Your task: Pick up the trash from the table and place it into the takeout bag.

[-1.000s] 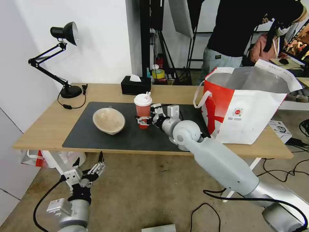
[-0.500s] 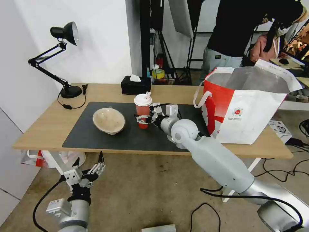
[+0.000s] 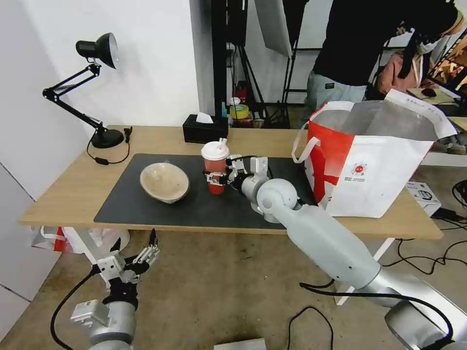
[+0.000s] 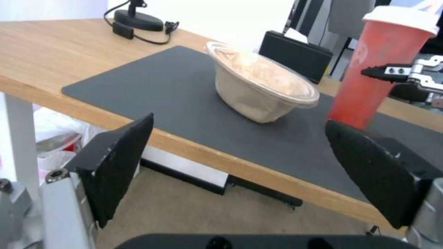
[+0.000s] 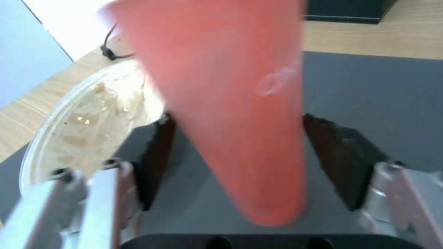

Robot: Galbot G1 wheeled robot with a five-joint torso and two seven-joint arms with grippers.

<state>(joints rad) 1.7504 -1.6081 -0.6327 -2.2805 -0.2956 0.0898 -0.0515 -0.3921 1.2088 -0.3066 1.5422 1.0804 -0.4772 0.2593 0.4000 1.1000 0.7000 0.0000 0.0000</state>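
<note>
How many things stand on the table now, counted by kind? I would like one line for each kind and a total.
Cups: 1, red cup
Bowls: 1, beige bowl
Bags: 1, takeout bag
Tissue boxes: 1
Lamps: 1
Total: 5

text: none legible | takeout bag (image 3: 374,180): logo print too small to read

A makeshift studio or robotics lab: a light-wood table (image 3: 73,192) on bare concrete floor (image 3: 219,291), black light stands (image 3: 292,63) and a tape roll (image 3: 239,111) behind, cables (image 3: 428,253) trailing across the ground.
</note>
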